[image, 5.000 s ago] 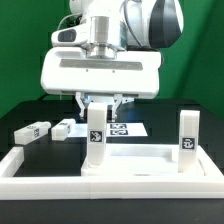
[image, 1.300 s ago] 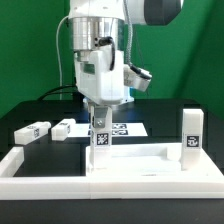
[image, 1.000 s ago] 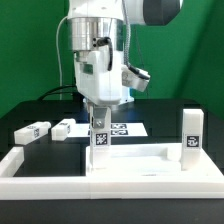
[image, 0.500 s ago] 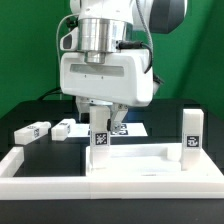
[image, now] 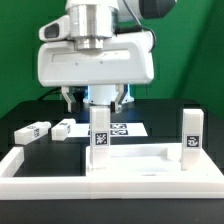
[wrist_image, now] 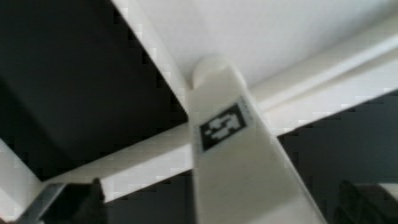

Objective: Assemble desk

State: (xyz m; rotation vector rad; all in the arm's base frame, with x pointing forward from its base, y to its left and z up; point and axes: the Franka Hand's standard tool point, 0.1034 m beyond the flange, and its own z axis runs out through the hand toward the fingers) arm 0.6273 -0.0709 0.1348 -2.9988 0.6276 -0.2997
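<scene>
Exterior view gives me the clearest read: the gripper (image: pixel 97 104) hangs directly over the nearer upright leg post (image: pixel 98 142). Its jaws are spread wide and hold nothing, with one finger to either side of the post's top and apart from it. That post stands at the end of the desk panel (image: pixel 140 163) on the exterior view's left, its tag facing the camera. A second leg post (image: pixel 188 138) stands at the panel's other end, well apart from the gripper. Two loose leg posts (image: pixel 32 131) lie farther left on the table (both on their sides). In the wrist view, the tagged post (wrist_image: pixel 224 150) runs right beneath the hand.
</scene>
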